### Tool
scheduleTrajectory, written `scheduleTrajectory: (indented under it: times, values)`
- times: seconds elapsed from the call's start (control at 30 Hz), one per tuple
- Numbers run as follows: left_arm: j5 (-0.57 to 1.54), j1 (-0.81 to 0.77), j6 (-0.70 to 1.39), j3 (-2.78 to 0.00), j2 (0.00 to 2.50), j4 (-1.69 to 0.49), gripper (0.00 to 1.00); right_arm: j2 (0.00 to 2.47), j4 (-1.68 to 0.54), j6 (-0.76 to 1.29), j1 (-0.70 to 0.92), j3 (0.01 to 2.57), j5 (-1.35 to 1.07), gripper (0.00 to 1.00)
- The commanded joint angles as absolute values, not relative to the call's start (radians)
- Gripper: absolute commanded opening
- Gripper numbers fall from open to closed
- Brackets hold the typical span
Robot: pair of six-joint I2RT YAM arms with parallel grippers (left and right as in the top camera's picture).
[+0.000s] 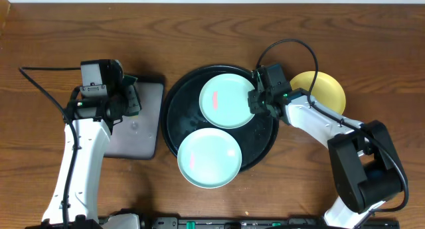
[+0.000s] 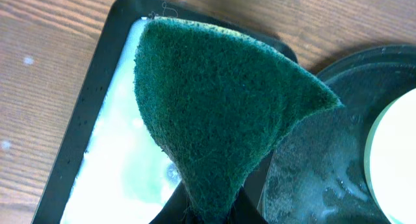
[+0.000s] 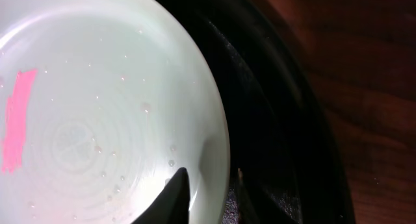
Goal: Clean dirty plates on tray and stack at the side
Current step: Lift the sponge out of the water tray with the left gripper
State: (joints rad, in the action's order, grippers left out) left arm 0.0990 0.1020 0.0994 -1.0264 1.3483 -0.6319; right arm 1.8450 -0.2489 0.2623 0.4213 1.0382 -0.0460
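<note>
Green sponge (image 2: 221,113) is hanging in the left gripper (image 1: 123,99) while the right gripper (image 1: 257,99) is sitting at the rim of the upper mint plate (image 1: 226,101).

The left jaws are pinching the sponge's lower end tight above the rectangular tray (image 1: 149,133), at centre left of the overhead frame. That puts the sponge beside the round black tray (image 1: 174,126) but well apart from the plate's pink smear (image 3: 16,120). The plate is lying directly left of the right gripper, inside the tray's upper half, so the right arm is much the nearer. One dark fingertip (image 3: 174,191) is resting over the plate's inner edge, but the other is hidden, so I cannot tell whether those jaws are gripping. A second mint plate (image 1: 209,158) is overhanging the tray's lower rim, and the yellow plate (image 1: 327,89) is lying on the table at the right.
</note>
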Motion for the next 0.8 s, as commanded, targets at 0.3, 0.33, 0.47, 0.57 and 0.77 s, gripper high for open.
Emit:
scheduleTrajectory:
  times: [0.3, 0.33, 0.47, 0.57, 0.77]
  values:
    - [0.101, 0.1, 0.083, -1.017, 1.353, -0.6, 0.08, 1.865, -0.237, 0.269, 0.425, 1.032, -0.05, 0.01]
    - [0.101, 0.1, 0.082, -1.017, 1.353, -0.596, 0.07, 1.865, -0.235, 0.269, 0.425, 1.032, -0.05, 0.01]
    - [0.101, 0.1, 0.082, -1.017, 1.353, -0.57, 0.07, 1.865, -0.231, 0.269, 0.425, 1.032, -0.05, 0.01]
    - [0.093, 0.1, 0.082, -1.017, 1.352, -0.537, 0.08, 1.865, -0.226, 0.269, 0.426, 1.032, -0.05, 0.01]
    - [0.009, 0.099, 0.083, -1.03, 1.352, -0.473, 0.07, 1.865, -0.214, 0.269, 0.426, 1.032, -0.054, 0.01]
